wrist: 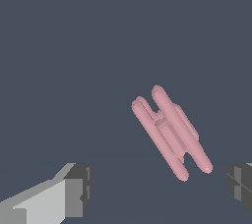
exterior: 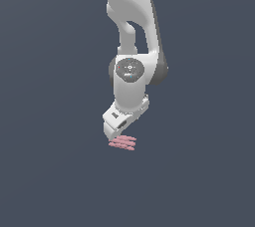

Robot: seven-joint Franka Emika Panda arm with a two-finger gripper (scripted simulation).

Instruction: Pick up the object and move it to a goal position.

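- One pink object (exterior: 122, 143) lay flat on the plain dark grey floor (exterior: 45, 171), a small bundle of parallel rounded rods of unequal length.
- In the exterior view it sat just below the white gripper (exterior: 119, 132), at about 6 o'clock from it; whether the two touched could not be told from that angle.
- From the wrist view the object (wrist: 171, 132) lay slantwise, its rods running from roughly 11 o'clock to 5 o'clock, nearer to one dark fingertip (wrist: 240, 182) than to the other.
- Both fingers stood wide apart there, with bare floor between them and nothing gripped.
- Above the gripper, the white arm (exterior: 130, 79) rose to 12 o'clock and out of frame.
- Nothing else showed on the floor around the object in either view.
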